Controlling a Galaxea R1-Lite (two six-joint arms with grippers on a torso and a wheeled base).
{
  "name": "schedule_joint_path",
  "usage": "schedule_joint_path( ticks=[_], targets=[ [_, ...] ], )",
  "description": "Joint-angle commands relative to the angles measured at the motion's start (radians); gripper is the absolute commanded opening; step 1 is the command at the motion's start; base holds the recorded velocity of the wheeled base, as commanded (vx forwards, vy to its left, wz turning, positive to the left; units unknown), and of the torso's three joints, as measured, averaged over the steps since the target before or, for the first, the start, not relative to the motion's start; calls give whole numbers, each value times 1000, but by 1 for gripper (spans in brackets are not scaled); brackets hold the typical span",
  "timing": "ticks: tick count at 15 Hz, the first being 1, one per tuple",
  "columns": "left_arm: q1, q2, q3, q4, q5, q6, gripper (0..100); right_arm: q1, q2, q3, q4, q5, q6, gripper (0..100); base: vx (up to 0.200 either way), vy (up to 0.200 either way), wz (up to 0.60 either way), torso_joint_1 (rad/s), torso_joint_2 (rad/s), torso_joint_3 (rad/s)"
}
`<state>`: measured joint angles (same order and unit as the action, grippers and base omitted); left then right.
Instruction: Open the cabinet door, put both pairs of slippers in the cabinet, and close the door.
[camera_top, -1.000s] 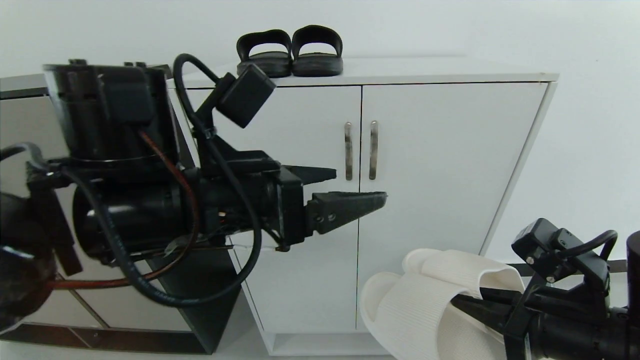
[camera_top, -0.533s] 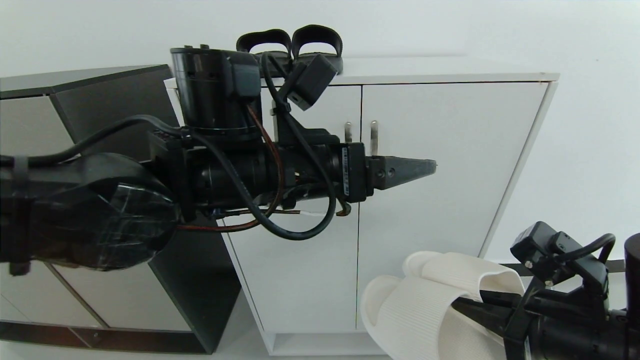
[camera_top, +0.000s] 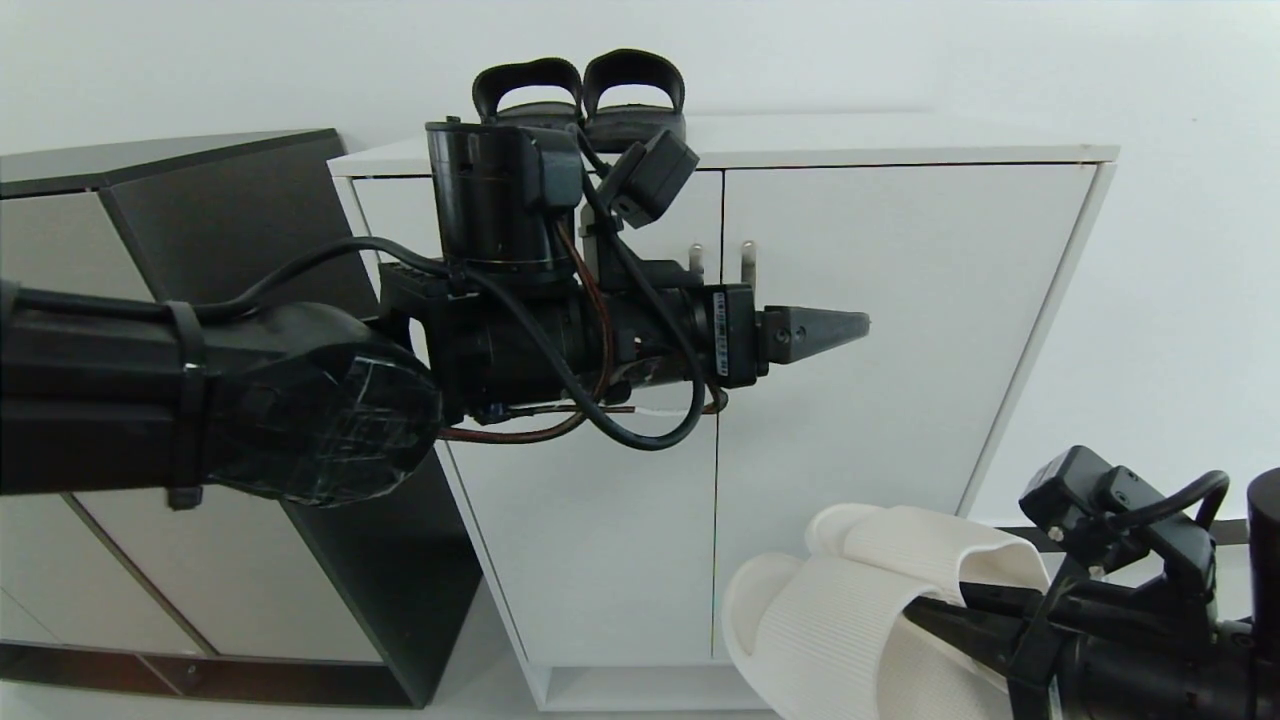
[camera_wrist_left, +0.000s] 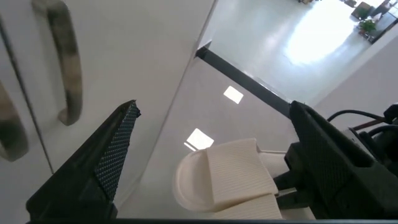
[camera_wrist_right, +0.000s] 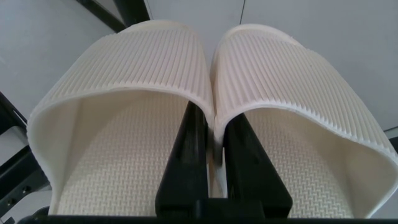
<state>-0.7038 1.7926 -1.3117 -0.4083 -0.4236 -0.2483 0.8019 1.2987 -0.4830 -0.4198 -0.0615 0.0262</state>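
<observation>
Our left gripper (camera_wrist_left: 214, 109), wide open and empty, hangs before the closed cabinet door (camera_top: 900, 300), just beside its handle (camera_wrist_left: 65, 68). We should straddle that handle squarely and pull along the hinge arc, keeping the right gripper (camera_wrist_right: 214, 143), clamped on the white slippers (camera_wrist_right: 137, 74), clear.

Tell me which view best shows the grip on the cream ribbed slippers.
Right wrist view: the right tool pinches the cream ribbed slippers by their adjoining sides. Head view shows them side-on, grip partly hidden; the left wrist view, farther off.
</observation>
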Motion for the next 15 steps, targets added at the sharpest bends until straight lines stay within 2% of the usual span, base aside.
schedule_joint_path(
  ticks=[1,2,5,15],
  targets=[
    [9,5,-4,-1,0,0,100,0,4,0,-1,0,0,0,0,0,0,0,0,0],
    [40,5,-15,-1,2,0,100,0,4,0,-1,0,0,0,0,0,0,0,0,0],
    [72,25,-35,-1,3,0,100,0,7,0,-1,0,0,0,0,0,0,0,0,0],
    [75,151,-172,-1,39,0,100,0,11,-2,-1,2,1,0,0,0,0,0,0,0]
  ],
)
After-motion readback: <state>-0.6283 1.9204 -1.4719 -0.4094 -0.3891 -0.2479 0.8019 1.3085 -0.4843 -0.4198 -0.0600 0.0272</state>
